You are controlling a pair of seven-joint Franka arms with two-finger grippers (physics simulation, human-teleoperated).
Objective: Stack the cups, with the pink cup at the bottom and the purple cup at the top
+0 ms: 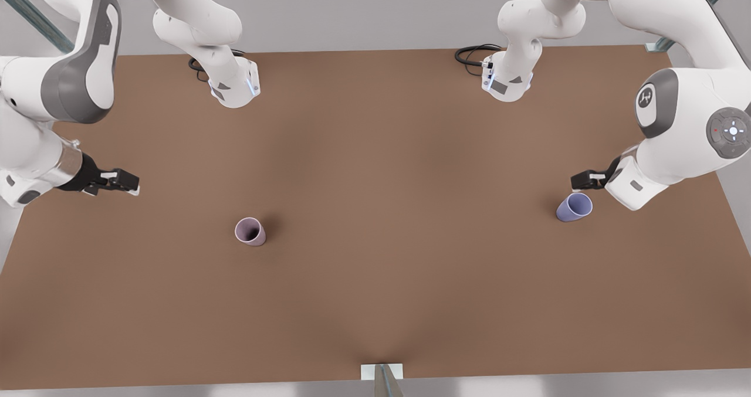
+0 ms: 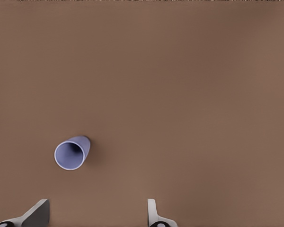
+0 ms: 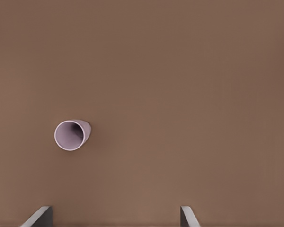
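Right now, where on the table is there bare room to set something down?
The widest bare patch of the table lies between the pink cup and the purple cup. It is tightest at the front view's right, where the open left gripper hangs beside the purple cup. The open right gripper waits apart from the pink cup.

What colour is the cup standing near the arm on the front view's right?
The purple cup is pale lavender blue-purple all over, inside too. The left wrist view shows it best.
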